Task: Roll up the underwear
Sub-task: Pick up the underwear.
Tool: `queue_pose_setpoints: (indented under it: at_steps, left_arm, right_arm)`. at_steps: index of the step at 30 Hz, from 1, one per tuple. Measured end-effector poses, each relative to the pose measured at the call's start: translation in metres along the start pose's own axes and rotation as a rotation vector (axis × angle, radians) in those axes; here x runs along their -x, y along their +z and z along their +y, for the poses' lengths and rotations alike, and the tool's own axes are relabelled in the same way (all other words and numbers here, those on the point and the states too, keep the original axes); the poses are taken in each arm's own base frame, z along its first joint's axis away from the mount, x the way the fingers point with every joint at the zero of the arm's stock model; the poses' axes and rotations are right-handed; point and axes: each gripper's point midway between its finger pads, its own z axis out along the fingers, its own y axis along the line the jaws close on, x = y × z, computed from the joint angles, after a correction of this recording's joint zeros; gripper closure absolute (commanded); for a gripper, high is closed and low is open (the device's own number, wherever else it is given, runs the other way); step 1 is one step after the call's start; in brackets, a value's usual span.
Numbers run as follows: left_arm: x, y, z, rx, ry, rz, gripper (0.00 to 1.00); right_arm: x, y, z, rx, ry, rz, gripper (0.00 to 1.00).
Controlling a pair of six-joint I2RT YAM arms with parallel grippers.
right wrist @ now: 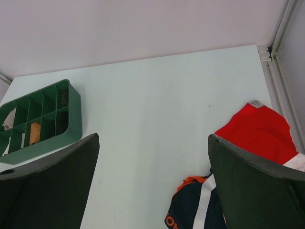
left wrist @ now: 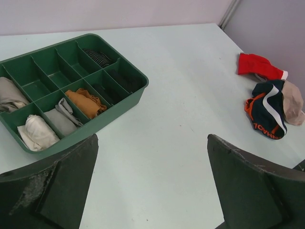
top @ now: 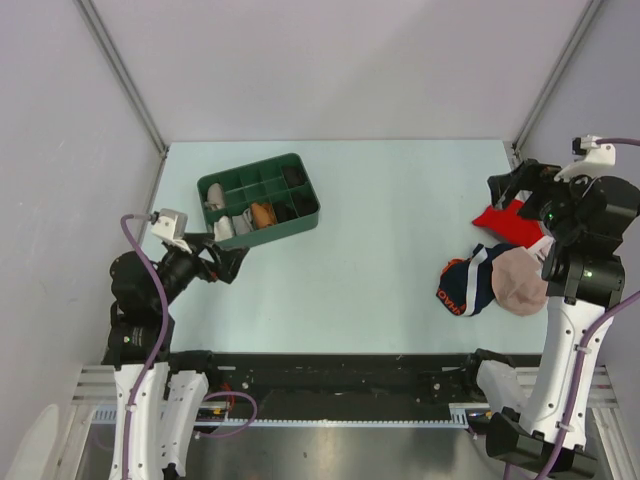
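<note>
The underwear [top: 465,283] is a crumpled navy heap with orange trim and a white stripe, at the right side of the table. It also shows in the left wrist view [left wrist: 267,114] and at the bottom of the right wrist view [right wrist: 193,210]. My right gripper [top: 517,188] is open and empty, raised over the red cloth, just beyond the underwear; in its own view [right wrist: 152,143] nothing lies between the fingers. My left gripper [top: 230,262] is open and empty at the left, near the tray's front corner, far from the underwear; its own view [left wrist: 152,152] shows bare table.
A red cloth [top: 505,220] lies behind the underwear and a beige-pink cloth [top: 520,280] lies against its right side. A green divided tray [top: 290,229] with several rolled garments stands at the back left. Enclosure walls and posts bound the table.
</note>
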Motion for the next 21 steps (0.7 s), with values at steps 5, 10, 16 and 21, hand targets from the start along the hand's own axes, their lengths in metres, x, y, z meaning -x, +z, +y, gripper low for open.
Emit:
queue_pose_setpoints:
  at_steps: [5, 10, 16, 21]
  left_arm:
    - [0.000, 0.002, -0.001, -0.014, 0.007, -0.008, 0.00]
    - [-0.014, 0.008, 0.004, -0.014, -0.004, 0.009, 0.00]
    - [-0.028, 0.014, 0.011, -0.012, -0.026, 0.023, 0.00]
    - [-0.032, 0.021, 0.015, -0.015, -0.036, 0.017, 0.00]
  right_arm:
    - [-0.002, -0.002, -0.007, -0.024, 0.002, 0.006, 0.00]
    - [-0.008, -0.001, -0.010, -0.010, -0.041, 0.033, 0.00]
    - [-0.025, 0.004, -0.004, 0.087, -0.105, 0.107, 0.00]
    - [-0.045, 0.013, -0.014, 0.109, -0.160, 0.190, 0.00]
